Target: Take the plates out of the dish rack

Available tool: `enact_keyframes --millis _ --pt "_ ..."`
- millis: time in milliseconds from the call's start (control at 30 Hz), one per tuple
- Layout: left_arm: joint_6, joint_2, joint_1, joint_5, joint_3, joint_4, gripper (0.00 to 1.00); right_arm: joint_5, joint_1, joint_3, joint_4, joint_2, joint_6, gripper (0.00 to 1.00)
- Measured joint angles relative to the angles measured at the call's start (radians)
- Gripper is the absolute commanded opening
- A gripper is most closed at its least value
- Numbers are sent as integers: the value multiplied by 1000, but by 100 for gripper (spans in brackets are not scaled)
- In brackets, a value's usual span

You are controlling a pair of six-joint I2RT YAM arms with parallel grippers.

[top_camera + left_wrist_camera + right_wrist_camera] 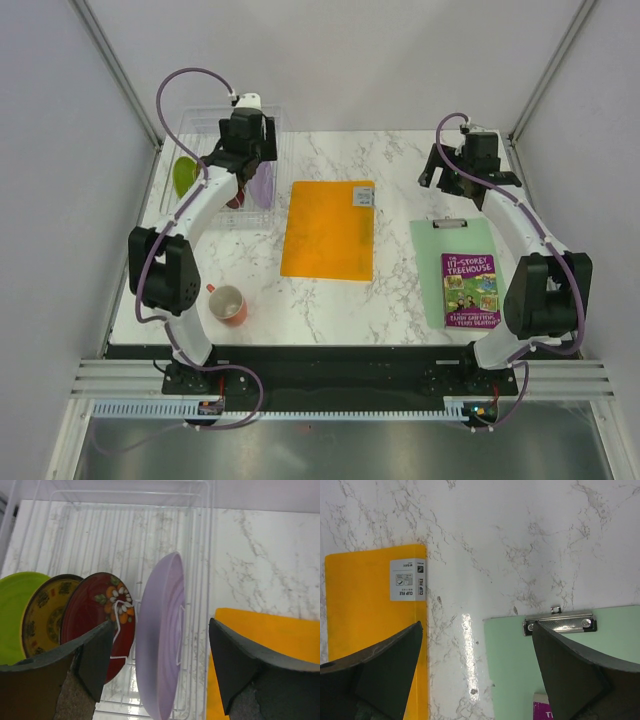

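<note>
From above, the dish rack (200,125) sits far left beside the orange folder (328,230), with the left gripper (243,160) over it. Its wrist view shows jaws spread astride the lavender plate (162,645), which stands on edge in a row with the dark red plate (97,612), yellow plate (47,612) and lime green plate (15,610). The right gripper (477,625) gapes over marble (520,540) between folder and green clipboard (570,660).

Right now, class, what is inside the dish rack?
Four plates stand on edge in the rack: green, yellow, red, lavender. Fingers of the left gripper hide the lower parts of the first three.
</note>
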Motion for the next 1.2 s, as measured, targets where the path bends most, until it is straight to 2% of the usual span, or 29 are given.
enact_keyframes --millis 33,133,200,233,333,433,533,633,733,767,1067,1200 --pt "8 10 -6 -36 0 0 79 1 0 0 -1 7 -1 98" --pt "24 31 -27 -155 0 0 61 2 0 1 -3 18 -3 98" --pt "32 38 -36 -215 -1 0 38 2 0 1 -3 19 -3 98" --pt "34 38 -39 -238 -3 0 32 2 0 3 -3 19 -3 98" --pt "37 39 -48 -266 -8 3 33 2 0 5 -2 19 -3 98" --pt "37 40 -58 -287 -12 4 27 2 0 5 -3 19 -6 98" --pt "37 40 -58 -296 -26 16 36 3 0 5 -3 19 -7 98" --pt "36 40 -58 -303 -39 24 35 3 0 5 -5 18 -8 98" --pt "35 40 -57 -304 -55 23 21 3 0 5 -7 13 -9 98" --pt "37 40 -57 -308 -58 24 2 4 0 5 -7 12 -10 98" --pt "87 40 -63 -347 -63 18 2 9 -1 5 -8 10 -10 98" --pt "130 43 -90 -414 -54 4 2 8 -1 5 -10 10 -10 98"
